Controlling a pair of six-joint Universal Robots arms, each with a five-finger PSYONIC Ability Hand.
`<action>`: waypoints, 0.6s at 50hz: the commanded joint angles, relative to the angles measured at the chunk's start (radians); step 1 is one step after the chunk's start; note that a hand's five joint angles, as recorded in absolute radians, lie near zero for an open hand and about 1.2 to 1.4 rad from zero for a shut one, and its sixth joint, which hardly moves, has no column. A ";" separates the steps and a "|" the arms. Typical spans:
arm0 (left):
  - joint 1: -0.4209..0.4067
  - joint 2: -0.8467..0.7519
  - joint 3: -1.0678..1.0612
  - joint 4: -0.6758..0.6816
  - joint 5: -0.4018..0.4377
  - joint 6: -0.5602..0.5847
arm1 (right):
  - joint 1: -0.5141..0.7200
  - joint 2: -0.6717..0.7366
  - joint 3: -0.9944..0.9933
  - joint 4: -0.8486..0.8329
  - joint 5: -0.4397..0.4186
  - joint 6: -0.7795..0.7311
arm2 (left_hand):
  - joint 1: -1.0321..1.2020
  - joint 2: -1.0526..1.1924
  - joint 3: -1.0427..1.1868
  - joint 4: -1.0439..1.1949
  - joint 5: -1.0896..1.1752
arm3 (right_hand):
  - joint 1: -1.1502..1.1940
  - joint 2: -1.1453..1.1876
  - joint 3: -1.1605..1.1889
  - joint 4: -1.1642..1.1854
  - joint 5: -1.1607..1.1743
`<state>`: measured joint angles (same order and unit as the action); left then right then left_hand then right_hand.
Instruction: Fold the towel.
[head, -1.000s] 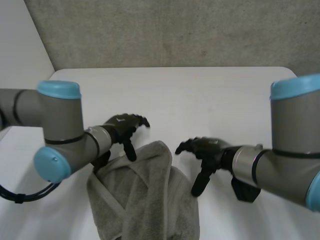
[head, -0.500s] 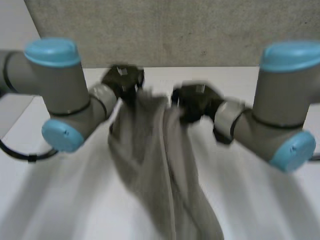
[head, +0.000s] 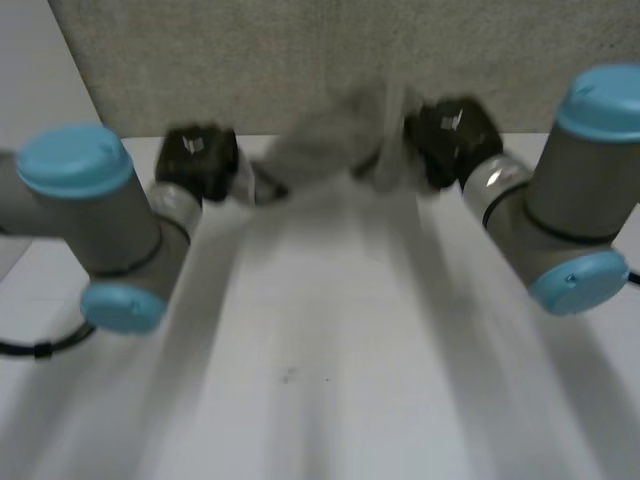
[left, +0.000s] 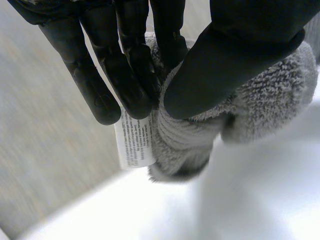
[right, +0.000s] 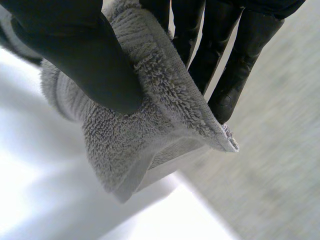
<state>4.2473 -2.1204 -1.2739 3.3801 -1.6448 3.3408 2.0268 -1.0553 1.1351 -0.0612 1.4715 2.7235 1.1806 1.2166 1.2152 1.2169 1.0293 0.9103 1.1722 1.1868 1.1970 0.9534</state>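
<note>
In the head view the towel (head: 330, 140) is just a grey smear strung between the left hand (head: 198, 160) and right hand (head: 452, 135), so no telling its outline or how far it hangs toward the counter (head: 330, 350). Both arms run off the side edges. Left wrist view: the thumb (left: 235, 55) covers the towel where it's pinched. The white label (left: 135, 142) slips behind the fingers (left: 135, 75), print way too small to read. Right wrist view, same deal: the thumb hides the patch it presses, and much of the towel shows beside and below it.

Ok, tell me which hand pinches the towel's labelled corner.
The left hand; a white label hangs at its fingertips, while the right hand pinches plain towel edge.
</note>
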 joint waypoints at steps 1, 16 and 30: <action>-0.004 -0.027 -0.193 -0.007 -0.004 0.006 | -0.017 0.126 0.041 0.143 -0.008 -0.064 | 0.216 0.180 0.181 0.179 0.192 | 0.486 0.224 0.209 0.199 0.268; -0.061 0.154 -0.446 -0.200 -0.015 0.118 | -0.071 -0.001 0.244 0.275 -0.019 -0.206 | -0.518 -0.554 -0.553 -0.554 -0.541 | 0.486 0.224 0.209 0.199 0.268; -0.041 0.317 -0.293 -0.199 -0.006 0.111 | -0.099 -0.052 0.367 0.159 -0.050 -0.208 | -0.885 -0.921 -0.920 -0.921 -0.908 | 0.486 0.224 0.209 0.199 0.268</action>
<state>4.1940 -1.8110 -1.6671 3.1759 -1.6523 3.4597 1.9328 -1.1029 1.4600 0.1484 1.4257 2.5196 0.3042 0.2959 0.2953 0.2959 0.1202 0.9092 1.1722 1.1868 1.1970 0.9593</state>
